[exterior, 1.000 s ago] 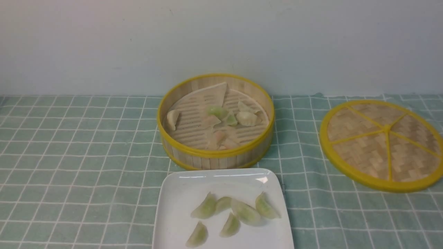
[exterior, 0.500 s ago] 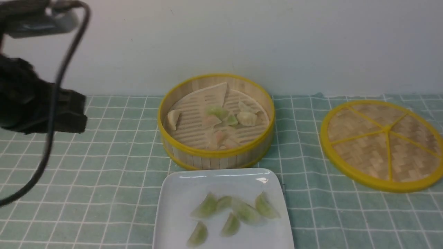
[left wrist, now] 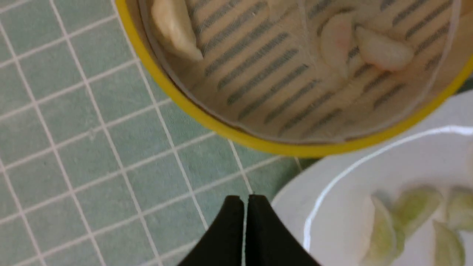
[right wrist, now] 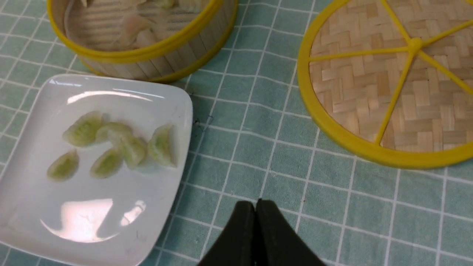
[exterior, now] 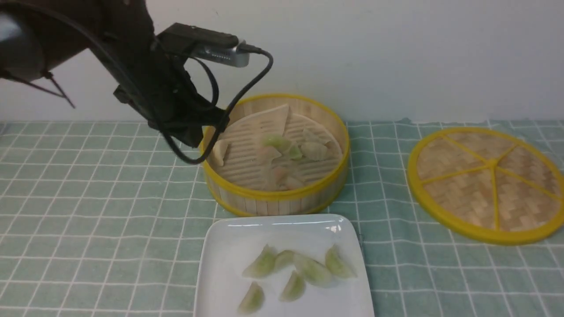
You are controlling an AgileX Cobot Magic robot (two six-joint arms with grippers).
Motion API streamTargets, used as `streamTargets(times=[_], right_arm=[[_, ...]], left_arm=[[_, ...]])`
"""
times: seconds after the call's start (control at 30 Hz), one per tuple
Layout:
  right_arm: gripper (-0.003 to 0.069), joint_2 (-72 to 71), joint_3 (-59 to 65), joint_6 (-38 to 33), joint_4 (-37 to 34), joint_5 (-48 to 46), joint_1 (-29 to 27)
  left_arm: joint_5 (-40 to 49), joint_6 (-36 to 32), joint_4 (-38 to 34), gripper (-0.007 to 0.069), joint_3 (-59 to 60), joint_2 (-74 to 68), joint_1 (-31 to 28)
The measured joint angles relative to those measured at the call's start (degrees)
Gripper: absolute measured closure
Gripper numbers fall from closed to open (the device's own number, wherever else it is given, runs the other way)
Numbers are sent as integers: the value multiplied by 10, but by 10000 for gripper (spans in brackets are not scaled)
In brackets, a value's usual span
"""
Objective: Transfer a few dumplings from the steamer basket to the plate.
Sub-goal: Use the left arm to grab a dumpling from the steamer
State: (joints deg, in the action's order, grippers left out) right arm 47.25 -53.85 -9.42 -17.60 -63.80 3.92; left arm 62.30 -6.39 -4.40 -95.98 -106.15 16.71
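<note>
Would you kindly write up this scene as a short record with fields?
steamer: uncovered, several dumplings inside
plate: on robot's side of steamer, six green dumplings on it
lid: flat on cloth, right of steamer
left end effector: shut, empty, above cloth by steamer
right end effector: shut, empty, above cloth between plate and lid

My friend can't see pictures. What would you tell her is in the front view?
A round bamboo steamer holding pale dumplings sits on a green checked cloth, with the robot's dark left arm hanging near its left rim. In front of it a white plate holds six green dumplings, and a flat woven disc lies to the right.
</note>
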Motion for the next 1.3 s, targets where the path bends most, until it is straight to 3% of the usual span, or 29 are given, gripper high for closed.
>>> streamTargets(times=[0.27, 0.37, 0.57, 0.7, 0.93, 1.13, 1.3], right_arm=[[673, 0, 0, 19, -1, 1, 0], [673, 0, 0, 28, -1, 1, 0], [673, 0, 0, 28, -1, 1, 0], [673, 0, 0, 28, -1, 1, 0], [673, 0, 0, 28, -1, 1, 0], [673, 0, -1, 28, -1, 5, 0], [673, 0, -1, 28, -1, 6, 0]], left_arm=[[-50, -32, 24, 592, -115, -144, 0], [-75, -35, 38, 529, -133, -182, 0], [-154, -45, 93, 272, -139, -237, 0], [-178, -46, 95, 203, -140, -252, 3], [-177, -49, 101, 251, -144, -269, 7], [-166, -34, 114, 424, -149, -272, 9], [-143, -21, 124, 424, -149, -267, 21]])
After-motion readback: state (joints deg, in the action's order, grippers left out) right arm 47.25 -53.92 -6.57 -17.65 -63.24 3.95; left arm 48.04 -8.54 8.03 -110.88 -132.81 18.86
